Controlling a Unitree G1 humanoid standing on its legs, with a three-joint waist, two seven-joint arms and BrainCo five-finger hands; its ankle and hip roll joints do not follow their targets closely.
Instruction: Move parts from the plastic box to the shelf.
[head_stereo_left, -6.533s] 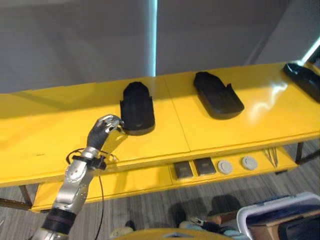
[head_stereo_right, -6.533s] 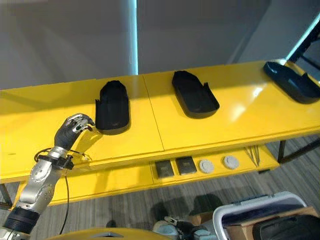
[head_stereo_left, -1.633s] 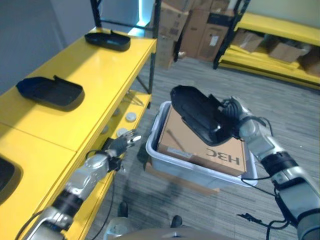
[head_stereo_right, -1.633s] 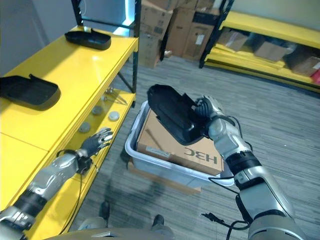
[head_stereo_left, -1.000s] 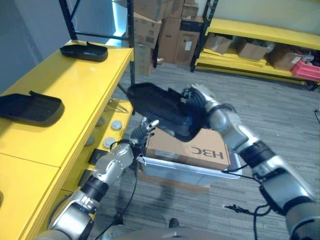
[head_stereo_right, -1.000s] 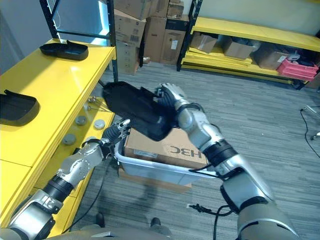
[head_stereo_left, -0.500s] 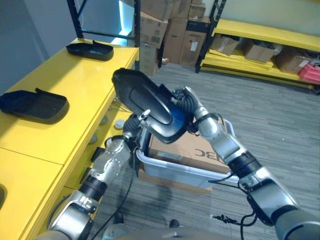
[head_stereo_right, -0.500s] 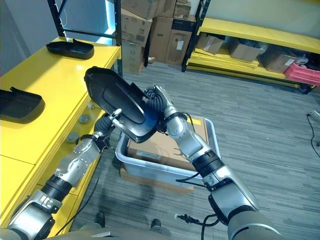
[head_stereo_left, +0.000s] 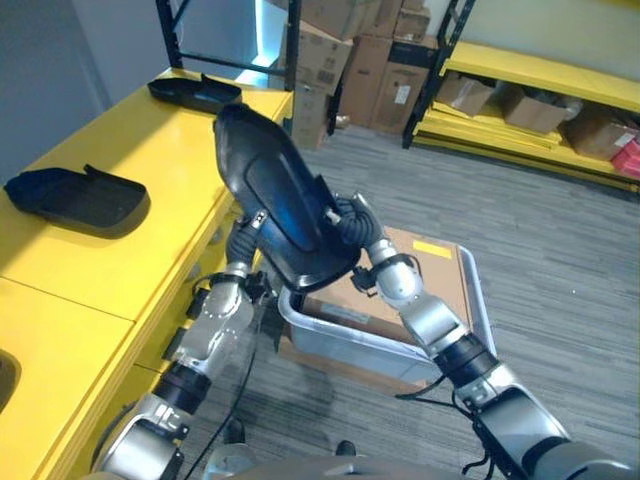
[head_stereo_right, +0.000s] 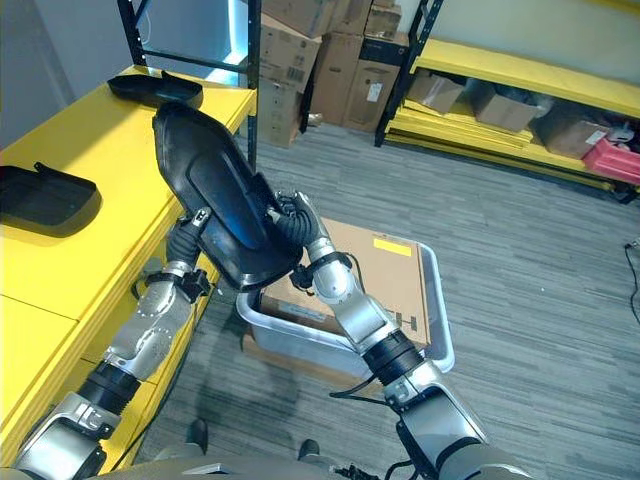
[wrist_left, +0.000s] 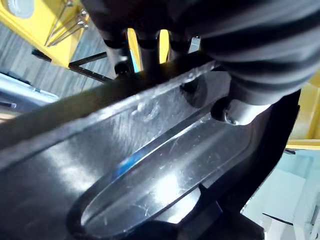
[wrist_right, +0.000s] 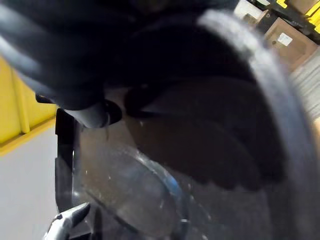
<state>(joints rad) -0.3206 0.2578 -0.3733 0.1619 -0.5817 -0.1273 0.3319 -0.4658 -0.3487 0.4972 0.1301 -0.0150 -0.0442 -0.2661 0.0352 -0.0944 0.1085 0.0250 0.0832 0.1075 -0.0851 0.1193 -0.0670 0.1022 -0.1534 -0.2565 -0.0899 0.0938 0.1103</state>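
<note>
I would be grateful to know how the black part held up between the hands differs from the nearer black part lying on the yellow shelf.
The held glossy black plastic part is up in the air, steeply tilted, gripped by the right hand and left hand. The nearer black plastic part lies flat on the yellow shelf, untouched, hollow side up. Both are dark elongated shells.

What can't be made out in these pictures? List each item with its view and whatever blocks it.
- Left robot hand: in both eye views, its palm is behind the raised black part.
- Plastic box: in both eye views, the far left corner is covered by the black part. The cardboard carton hides anything under it.
- Dark shape on the yellow shelf: in the left eye view, it is cut off by the picture's edge.
</note>
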